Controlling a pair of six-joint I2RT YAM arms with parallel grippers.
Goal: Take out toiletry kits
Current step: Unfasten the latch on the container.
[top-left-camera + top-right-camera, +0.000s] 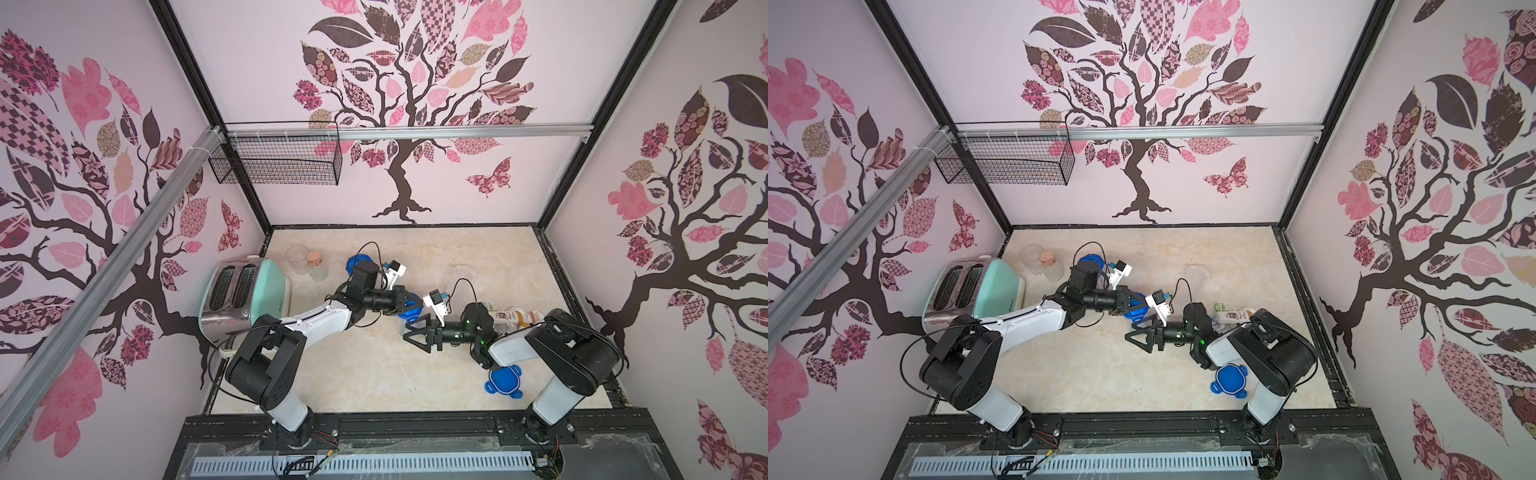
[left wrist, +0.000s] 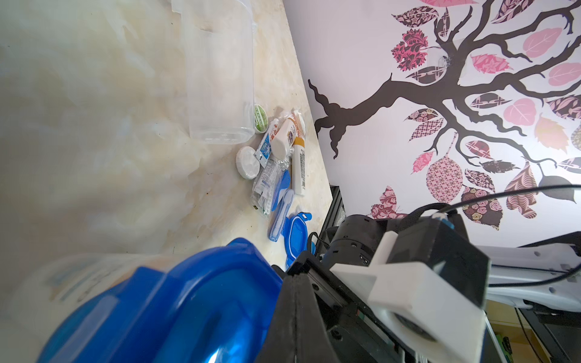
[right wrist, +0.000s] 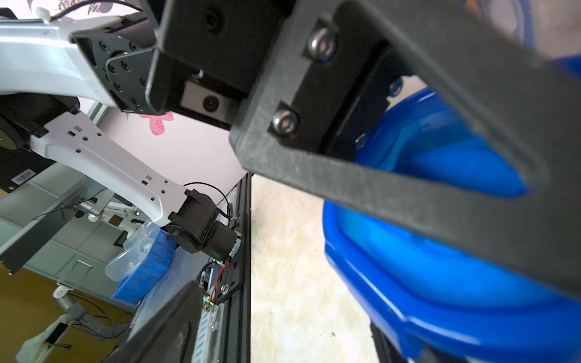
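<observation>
Toaster (image 1: 243, 295): far left of the bench (image 1: 374, 374).
Left jaws: closed tight at the blue lid (image 2: 157, 314) of a canister mid-bench; whether they pinch it cannot be told.
Right jaws: spread wide, empty, just beside that lid.
Toiletry kits (image 2: 279, 151): loose heap on the bench's right side.

In both top views my right arm (image 1: 515, 349) covers most of the toiletry kits (image 1: 509, 316), and their labels are too small for me to read. The left gripper (image 1: 415, 303) hides what its closed jaws pinch at the blue lid (image 1: 411, 314). On the left wrist camera that lid and its canister (image 2: 78, 276) are blurred and cut off by the frame's edge. The loose lid (image 1: 503, 382) lies partly under my right arm.
</observation>
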